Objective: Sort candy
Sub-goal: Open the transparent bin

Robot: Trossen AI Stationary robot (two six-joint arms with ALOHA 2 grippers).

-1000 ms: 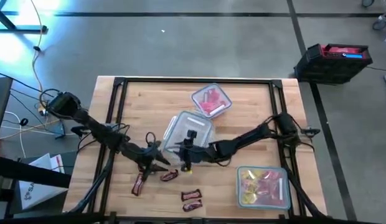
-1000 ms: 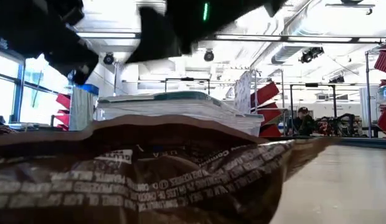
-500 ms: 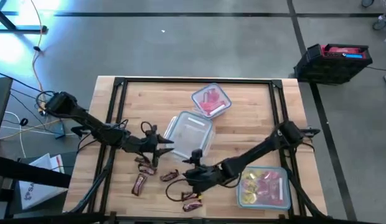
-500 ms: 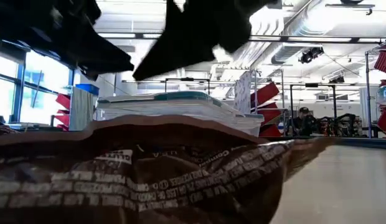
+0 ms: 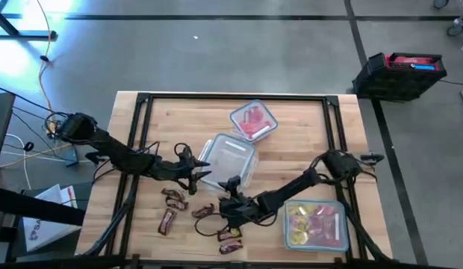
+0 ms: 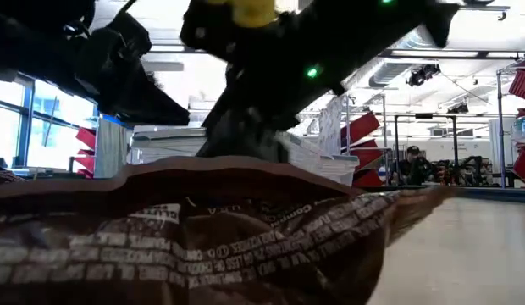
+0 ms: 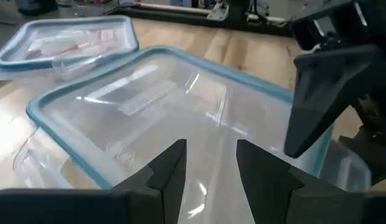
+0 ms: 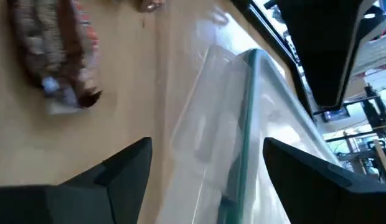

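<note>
Several dark brown candy bars lie flat on the wooden table near its front: one [image 5: 174, 198], another [image 5: 166, 221] and two pairs [image 5: 230, 240]. My left gripper [image 5: 200, 170] hovers open at the left edge of a clear blue-rimmed container [image 5: 228, 157], which fills the left wrist view [image 7: 180, 106]; nothing is between its fingers. My right gripper [image 5: 222, 205] stands open just in front of that container, among the brown bars. In the right wrist view [image 8: 208, 168] it is empty, with one brown bar [image 8: 56, 56] ahead.
A container of red-pink candy [image 5: 252, 121] stands at the back. Another with yellow and pink candy [image 5: 315, 223] sits at the front right, under the right arm. A brown wrapper [image 6: 203, 237] fills the low view's foreground. A black frame [image 5: 142, 101] rims the table.
My right gripper has swung from beside the clear container toward the near edge and now sits among the brown bars. My left gripper has moved from above the left pair of brown bars toward the far edge and right, up to the container's left edge, and that pair now lies uncovered.
</note>
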